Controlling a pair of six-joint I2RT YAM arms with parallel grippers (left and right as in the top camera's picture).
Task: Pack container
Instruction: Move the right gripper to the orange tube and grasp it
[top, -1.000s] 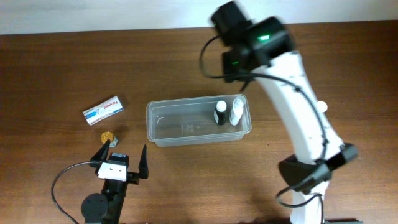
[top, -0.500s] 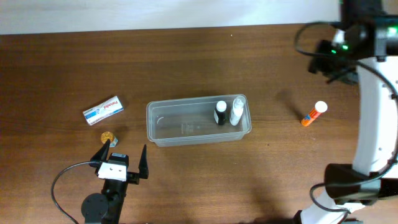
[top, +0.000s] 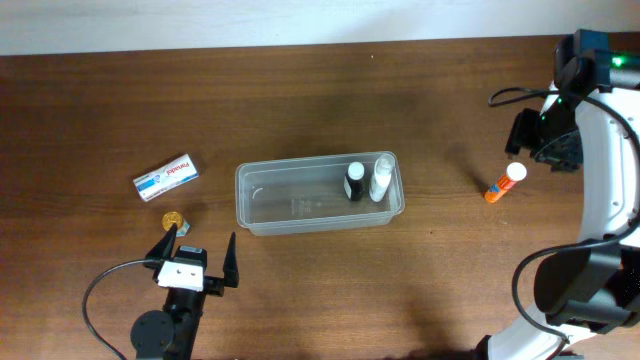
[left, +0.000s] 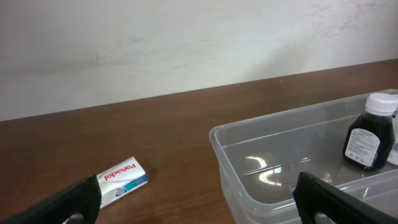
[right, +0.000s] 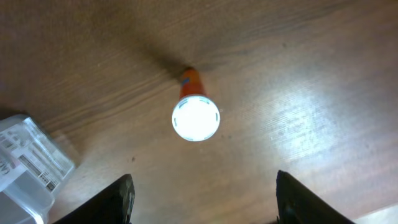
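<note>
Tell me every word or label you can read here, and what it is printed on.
"Panadol": on the small white and blue box lying on the table.
Label on the dark bottle standing in the clear tub: the print is too small to read.
Orange stick with a white cap: no writing can be made out.
</note>
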